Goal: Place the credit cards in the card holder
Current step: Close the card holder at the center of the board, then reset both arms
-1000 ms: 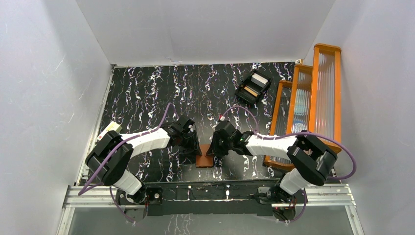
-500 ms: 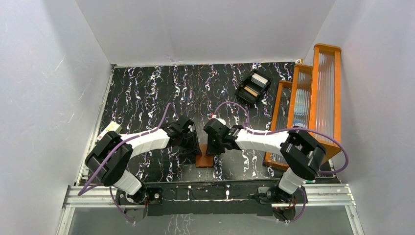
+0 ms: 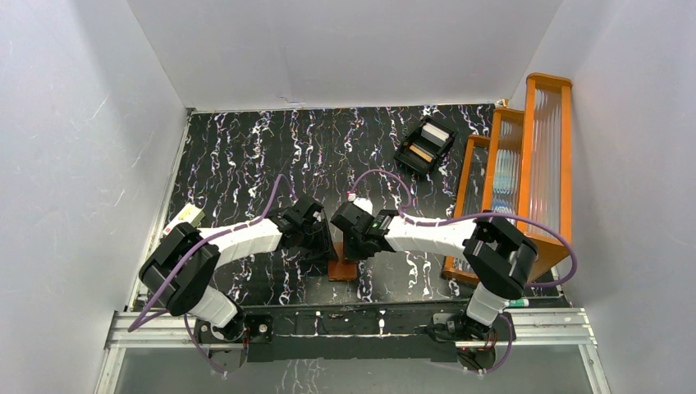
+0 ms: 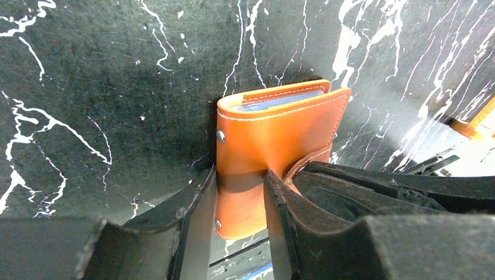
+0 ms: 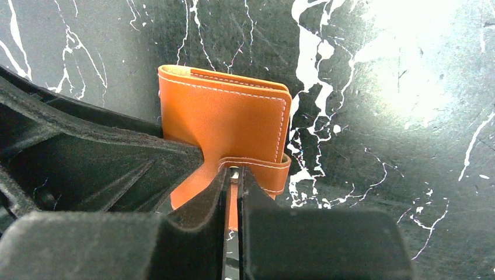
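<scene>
The card holder is a reddish-brown folded wallet lying on the dark marbled table between both arms. In the left wrist view the card holder sits between my left gripper's jaws, which press on its near end. Thin bluish edges of credit cards show inside its far fold. In the right wrist view my right gripper is shut on the closing strap of the card holder, with the snap between the fingertips. From above, the left gripper and right gripper meet over the wallet.
A black compartmented tray holding a cream box stands at the back right. Orange-framed racks line the right side. A small cream object lies at the table's left edge. White walls enclose the table.
My right gripper has turned in place at the wallet and its jaws have narrowed onto the strap. The left gripper and the wallet have stayed put.
</scene>
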Robot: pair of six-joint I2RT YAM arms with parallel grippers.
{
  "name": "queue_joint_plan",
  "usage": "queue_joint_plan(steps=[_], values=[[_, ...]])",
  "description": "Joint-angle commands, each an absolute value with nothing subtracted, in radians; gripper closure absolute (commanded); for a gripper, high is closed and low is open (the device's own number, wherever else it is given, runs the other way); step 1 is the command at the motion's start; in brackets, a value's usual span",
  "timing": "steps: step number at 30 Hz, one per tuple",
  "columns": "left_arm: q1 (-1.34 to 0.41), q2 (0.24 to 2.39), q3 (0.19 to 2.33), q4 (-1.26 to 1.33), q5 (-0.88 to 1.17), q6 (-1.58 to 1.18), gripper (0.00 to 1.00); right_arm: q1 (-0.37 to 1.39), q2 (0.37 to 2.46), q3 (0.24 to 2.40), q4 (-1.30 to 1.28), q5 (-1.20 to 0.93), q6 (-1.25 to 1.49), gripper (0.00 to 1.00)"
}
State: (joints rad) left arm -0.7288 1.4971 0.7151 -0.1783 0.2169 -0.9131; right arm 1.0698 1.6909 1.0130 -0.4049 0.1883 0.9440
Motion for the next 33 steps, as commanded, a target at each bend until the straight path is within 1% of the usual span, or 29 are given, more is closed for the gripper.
queue_joint_plan(steps=[1,5,9,13,18,20,21,22,23,24,27,28,29,30,33], values=[[-0.746,1.486,0.696,-0.181,0.262,-0.943,0.67,1.088,1.848,0.942,-0.471,0.269,0.946,0.90],[-0.746,1.462,0.698,-0.193,0.250,-0.950,0.67,1.088,1.809,0.963,-0.472,0.272,0.934,0.88],[-0.745,1.404,0.739,-0.263,0.189,-0.943,0.63,1.085,1.719,1.040,-0.502,0.294,0.907,0.76],[-0.744,1.311,0.837,-0.384,0.113,-0.931,0.56,1.084,1.619,1.083,-0.511,0.301,0.903,0.64],[-0.742,1.168,0.946,-0.536,-0.014,-0.919,0.51,1.084,1.460,1.109,-0.532,0.353,0.873,0.56],[-0.742,1.095,0.989,-0.577,-0.054,-0.893,0.50,1.085,1.393,1.133,-0.531,0.367,0.821,0.46],[-0.742,1.064,1.008,-0.591,-0.073,-0.874,0.49,1.085,1.361,1.145,-0.531,0.371,0.795,0.37],[-0.742,1.033,1.033,-0.608,-0.093,-0.853,0.47,1.085,1.330,1.158,-0.531,0.374,0.767,0.19],[-0.742,1.006,1.062,-0.630,-0.117,-0.832,0.45,1.085,1.300,1.172,-0.536,0.379,0.740,0.04],[-0.740,0.984,1.095,-0.660,-0.152,-0.812,0.42,1.085,1.262,1.187,-0.551,0.393,0.727,0.02],[-0.741,0.939,1.214,-0.752,-0.216,-0.744,0.27,1.084,1.170,1.229,-0.596,0.449,0.691,0.01],[-0.741,0.930,1.251,-0.780,-0.229,-0.727,0.19,1.085,1.137,1.240,-0.605,0.467,0.681,0.02],[-0.741,0.920,1.288,-0.804,-0.236,-0.709,0.05,1.084,1.102,1.244,-0.606,0.481,0.667,0.02],[-0.741,0.909,1.319,-0.820,-0.236,-0.690,0.02,1.084,1.062,1.244,-0.599,0.487,0.649,0.02],[-0.741,0.875,1.387,-0.860,-0.238,-0.658,0.01,1.084,0.952,1.228,-0.567,0.505,0.615,0.02]])
